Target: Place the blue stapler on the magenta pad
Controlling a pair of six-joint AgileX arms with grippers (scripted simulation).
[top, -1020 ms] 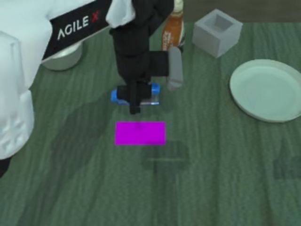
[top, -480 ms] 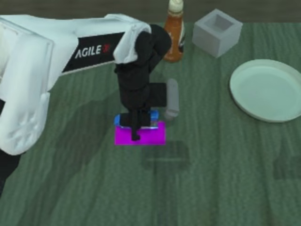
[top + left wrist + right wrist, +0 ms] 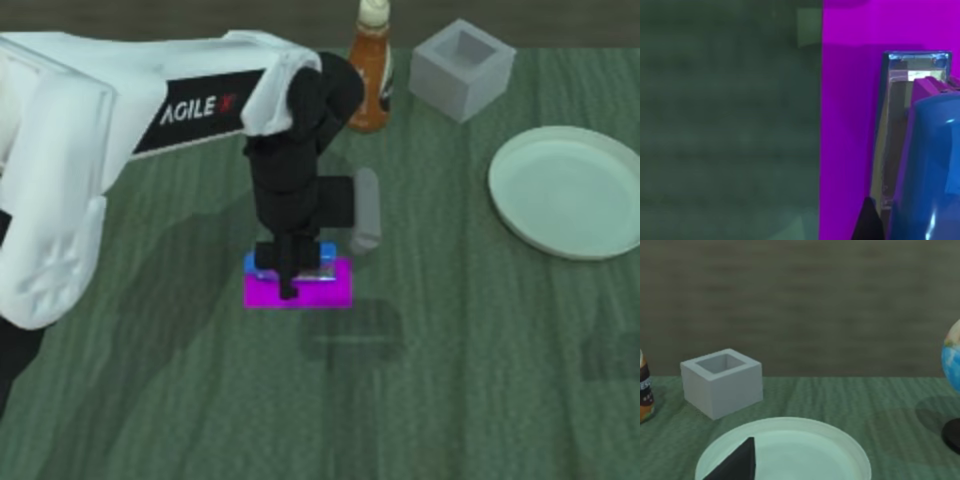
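A: So where is the stapler [image 3: 322,254]?

B: On the pad [image 3: 325,291], along its far edge, lying lengthwise across it. The pad sits a little toward nine o'clock from the table's centre. From above I see only blue slivers of the stapler on each side of my left gripper [image 3: 288,278], which hangs straight down over it.

A: Are your jaws on it?

B: The left ones sit narrow, pinched across the stapler's middle, holding it. My left wrist view shows the blue top, the silver underside and one dark fingertip [image 3: 869,222] beside the body, all over magenta, with the green table [image 3: 730,130] next to the pad's edge.

A: Is it resting on the pad or above it?

B: I cannot tell; no view shows the contact.

A: And your right arm?

B: It is out of the top view. Its wrist camera looks over the white plate [image 3: 805,440], with a dark fingertip at the near rim. Whether those jaws are wide or narrow I cannot tell.

A: What else is around?

B: From the pad, a sauce bottle [image 3: 369,62] at twelve o'clock, a grey box [image 3: 462,68] at one, the plate at two. A globe [image 3: 952,365] shows in the right wrist view.
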